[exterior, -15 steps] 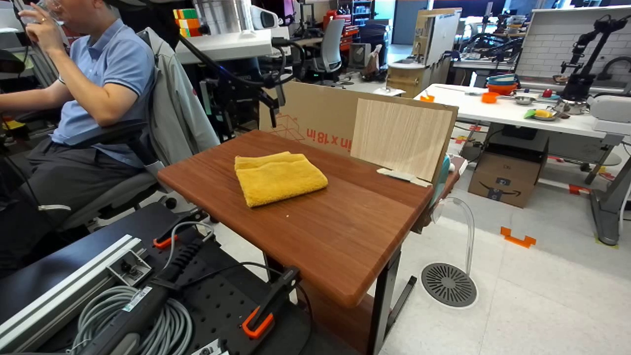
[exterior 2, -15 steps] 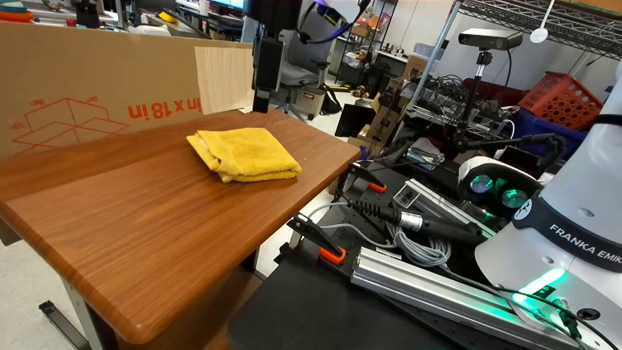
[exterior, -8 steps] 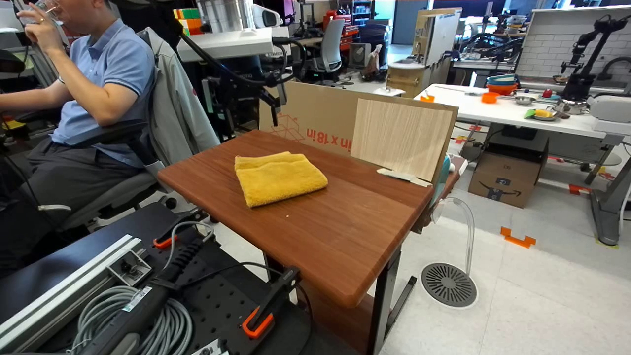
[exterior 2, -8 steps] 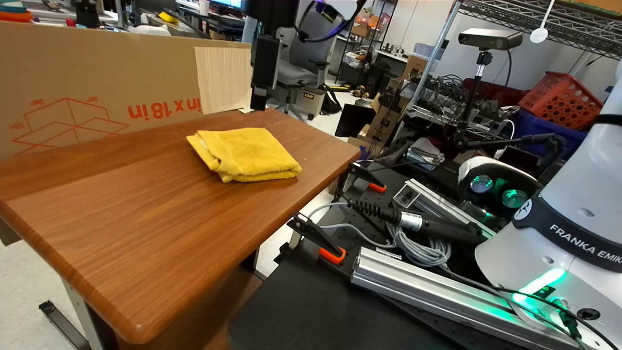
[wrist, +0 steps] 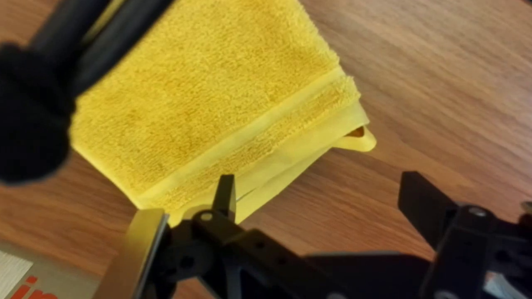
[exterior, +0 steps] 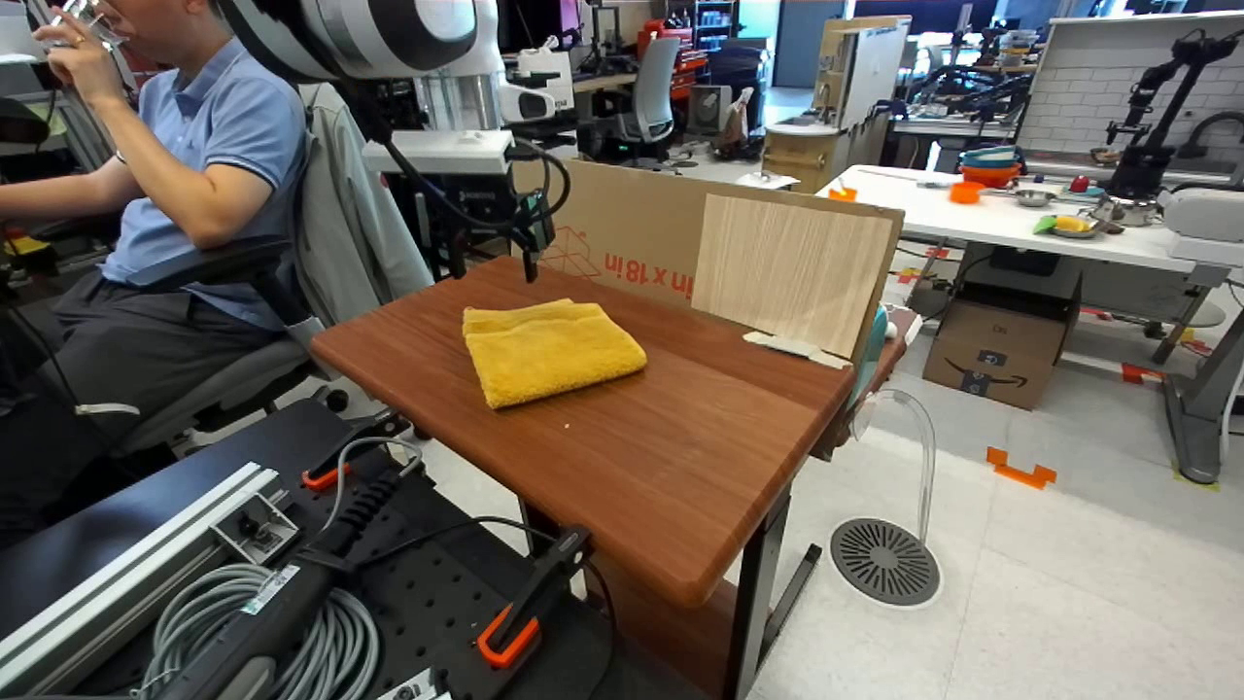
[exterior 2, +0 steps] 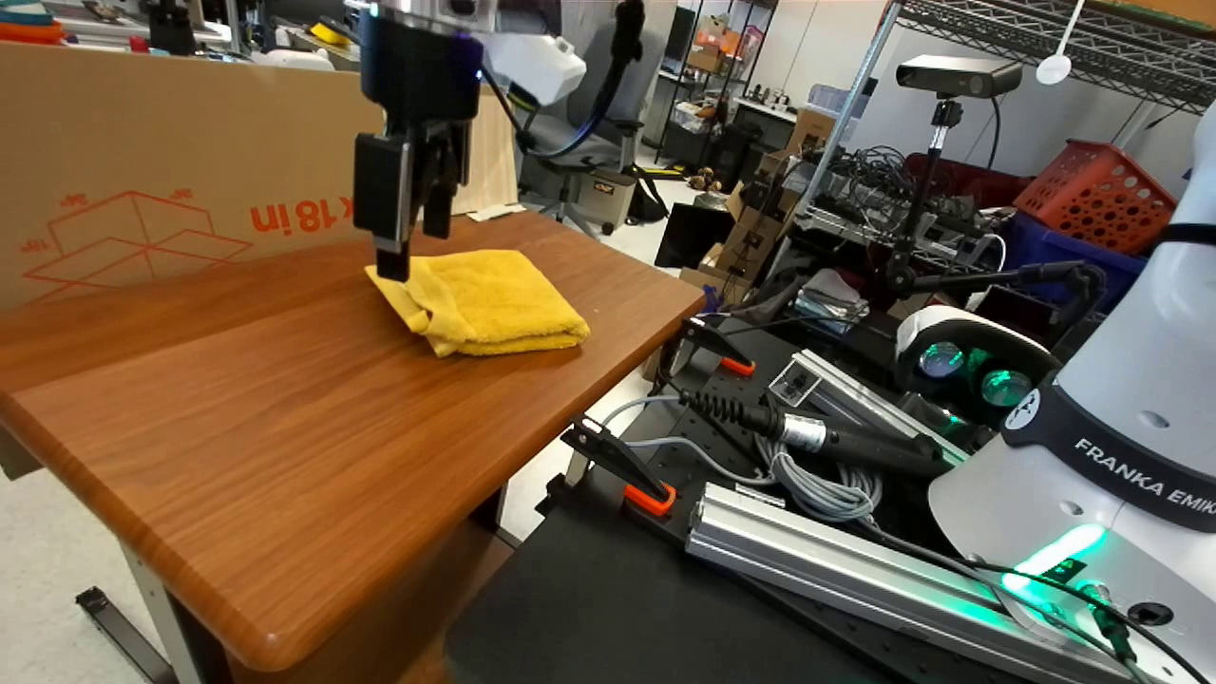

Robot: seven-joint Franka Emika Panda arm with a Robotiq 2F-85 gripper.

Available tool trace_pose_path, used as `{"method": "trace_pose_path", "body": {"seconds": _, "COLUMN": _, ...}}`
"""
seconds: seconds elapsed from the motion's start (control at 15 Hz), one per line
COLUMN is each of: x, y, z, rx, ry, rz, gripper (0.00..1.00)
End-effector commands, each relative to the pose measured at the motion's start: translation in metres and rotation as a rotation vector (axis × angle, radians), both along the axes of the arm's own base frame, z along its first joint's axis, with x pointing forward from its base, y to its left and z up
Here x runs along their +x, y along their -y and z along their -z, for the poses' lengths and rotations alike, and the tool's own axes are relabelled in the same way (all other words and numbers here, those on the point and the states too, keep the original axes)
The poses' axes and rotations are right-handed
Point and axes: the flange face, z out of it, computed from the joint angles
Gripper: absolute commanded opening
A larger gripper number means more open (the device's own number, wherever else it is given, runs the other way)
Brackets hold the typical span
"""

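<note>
A folded yellow terry towel (wrist: 216, 99), fuzzy but smooth-banded along one edge, lies near the widely spread Robotiq gripper (wrist: 318, 185).

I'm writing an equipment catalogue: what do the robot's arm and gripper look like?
The arm is white and rounded. Its white base carries a black band with white FRANKA lettering, and a green light glows below the band. The gripper is black, with two jointed fingers; a black cable loops beside it.
</note>
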Motion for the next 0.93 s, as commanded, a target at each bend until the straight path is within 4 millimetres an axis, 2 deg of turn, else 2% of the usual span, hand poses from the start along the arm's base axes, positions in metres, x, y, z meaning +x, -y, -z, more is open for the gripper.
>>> {"method": "trace_pose_path", "body": {"seconds": 0.0, "x": 0.009, "y": -0.002, "z": 0.036, "rx": 0.011, "ry": -0.015, "rz": 0.11, "gripper": 1.0}}
{"method": "trace_pose_path", "body": {"seconds": 0.27, "x": -0.01, "y": 0.026, "z": 0.044, "rx": 0.029, "ry": 0.031, "rz": 0.158, "gripper": 1.0}}
{"method": "trace_pose_path", "body": {"seconds": 0.4, "x": -0.017, "y": 0.042, "z": 0.057, "rx": 0.024, "ry": 0.007, "rz": 0.18, "gripper": 1.0}}
{"method": "trace_pose_path", "body": {"seconds": 0.6, "x": -0.024, "y": 0.066, "z": 0.091, "rx": -0.002, "ry": -0.177, "rz": 0.235, "gripper": 1.0}}
{"method": "trace_pose_path", "body": {"seconds": 0.73, "x": -0.025, "y": 0.078, "z": 0.101, "rx": -0.006, "ry": -0.274, "rz": 0.274, "gripper": 1.0}}
{"method": "trace_pose_path", "body": {"seconds": 0.87, "x": -0.019, "y": 0.074, "z": 0.101, "rx": -0.011, "ry": -0.317, "rz": 0.285, "gripper": 1.0}}
